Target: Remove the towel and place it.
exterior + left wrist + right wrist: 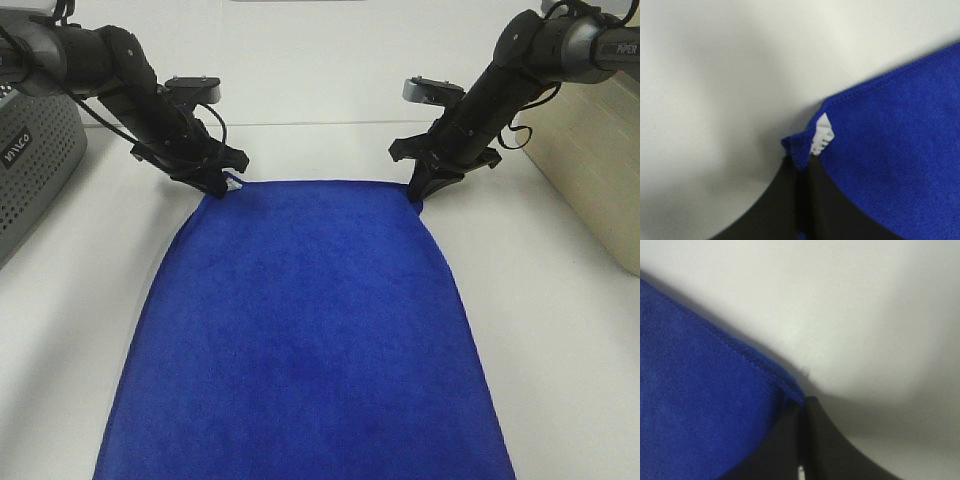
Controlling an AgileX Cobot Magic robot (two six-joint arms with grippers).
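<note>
The royal-blue towel (300, 330) lies spread flat on the white table, running from the middle to the near edge. My left gripper (218, 186) is shut on the towel's far left corner, where a small white tag (823, 135) shows next to the black fingers (790, 200). My right gripper (417, 190) is shut on the far right corner (785, 390). Both grippers sit low at the table surface. The towel also shows in the left wrist view (890, 150) and the right wrist view (700, 400).
A grey perforated basket (30, 170) stands at the far left. A beige box (600, 170) stands at the right edge. The white table (320, 150) runs bare beyond the towel's far edge.
</note>
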